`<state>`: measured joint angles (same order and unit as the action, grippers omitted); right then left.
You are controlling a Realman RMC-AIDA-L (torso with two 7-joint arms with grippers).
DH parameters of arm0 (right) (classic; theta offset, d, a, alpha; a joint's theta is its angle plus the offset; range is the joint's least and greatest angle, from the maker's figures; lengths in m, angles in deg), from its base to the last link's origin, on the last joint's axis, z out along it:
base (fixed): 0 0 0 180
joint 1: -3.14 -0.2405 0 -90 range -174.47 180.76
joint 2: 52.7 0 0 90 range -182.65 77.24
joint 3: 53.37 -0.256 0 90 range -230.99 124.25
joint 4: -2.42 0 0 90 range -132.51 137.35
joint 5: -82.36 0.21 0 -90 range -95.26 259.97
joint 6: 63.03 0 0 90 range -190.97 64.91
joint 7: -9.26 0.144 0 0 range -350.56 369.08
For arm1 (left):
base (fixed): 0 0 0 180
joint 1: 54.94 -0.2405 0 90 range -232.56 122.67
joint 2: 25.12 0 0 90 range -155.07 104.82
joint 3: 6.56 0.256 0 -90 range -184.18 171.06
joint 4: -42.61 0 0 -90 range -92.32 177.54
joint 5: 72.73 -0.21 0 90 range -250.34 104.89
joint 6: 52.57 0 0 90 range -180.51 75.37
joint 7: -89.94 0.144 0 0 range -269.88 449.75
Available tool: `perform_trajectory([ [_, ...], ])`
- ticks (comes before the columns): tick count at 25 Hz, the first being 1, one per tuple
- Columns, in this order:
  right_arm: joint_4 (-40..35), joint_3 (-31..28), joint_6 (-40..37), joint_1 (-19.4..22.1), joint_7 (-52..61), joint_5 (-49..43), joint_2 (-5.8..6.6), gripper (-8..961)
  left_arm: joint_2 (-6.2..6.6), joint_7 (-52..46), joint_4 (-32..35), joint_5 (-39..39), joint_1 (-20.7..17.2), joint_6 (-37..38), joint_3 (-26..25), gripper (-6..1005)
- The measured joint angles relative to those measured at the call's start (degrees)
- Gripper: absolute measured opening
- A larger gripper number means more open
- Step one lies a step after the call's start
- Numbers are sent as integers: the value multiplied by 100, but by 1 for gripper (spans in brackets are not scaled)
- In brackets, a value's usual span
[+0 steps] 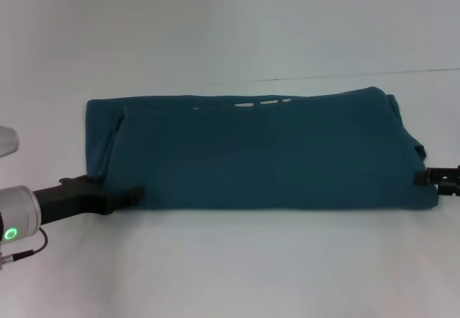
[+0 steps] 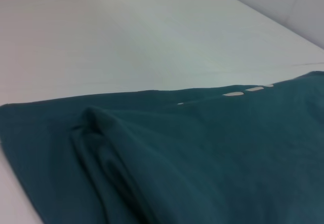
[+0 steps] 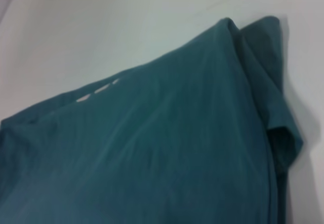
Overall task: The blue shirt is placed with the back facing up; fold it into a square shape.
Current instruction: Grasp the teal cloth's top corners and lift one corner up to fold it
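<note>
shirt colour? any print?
Dark teal-blue, with a white print mostly hidden by the fold: the blue shirt shows best in the head view.

We count one blue shirt (image 1: 259, 156), lying as a single wide folded band on one white table (image 1: 230, 37). Two grippers show in the head view: the left gripper (image 1: 133, 196) at the shirt's near left corner, the right gripper (image 1: 424, 176) at its right end. One green light (image 1: 11, 234) glows on the left arm. Along the shirt's far edge we count four small pale bits of print in a row. Two arms total, one per side.
</note>
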<state>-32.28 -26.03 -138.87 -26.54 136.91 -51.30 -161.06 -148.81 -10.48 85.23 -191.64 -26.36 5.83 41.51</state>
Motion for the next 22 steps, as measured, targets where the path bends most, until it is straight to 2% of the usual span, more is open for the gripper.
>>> perform_trajectory([
  [11, 150, 96, 165, -123, -3, -55, -66, 791, -8, -38, 33, 0, 59, 80, 81, 844],
  [16, 305, 135, 333, -140, 4, -56, -80, 692, -6, -38, 61, 1, 41, 82, 80, 844],
  [22, 287, 116, 357, -105, -46, -31, -134, 574, 12, -39, 71, 1, 26, 77, 53, 706],
])
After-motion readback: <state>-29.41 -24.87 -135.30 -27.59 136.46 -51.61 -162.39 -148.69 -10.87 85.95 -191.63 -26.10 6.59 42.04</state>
